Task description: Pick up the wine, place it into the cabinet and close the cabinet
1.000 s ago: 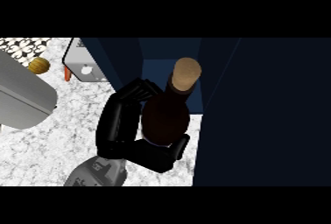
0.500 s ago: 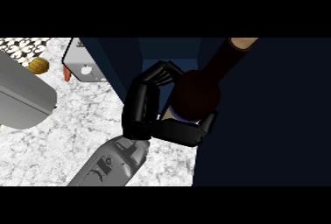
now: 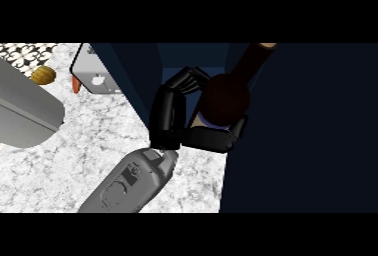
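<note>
Dark wine bottle clasped by the curled fingers of the left hand, neck pointing up and away beyond the fingertips, dark cabinet interior surrounding it, marble counter below the wrist

A speckled white marble surface fills the lower left. At about ten o'clock a large grey rounded appliance lies on it. Toward eleven o'clock sits a small round golden-brown item, and just beside it, an orange sliver touches a pale grey board with rounded corners.
</note>
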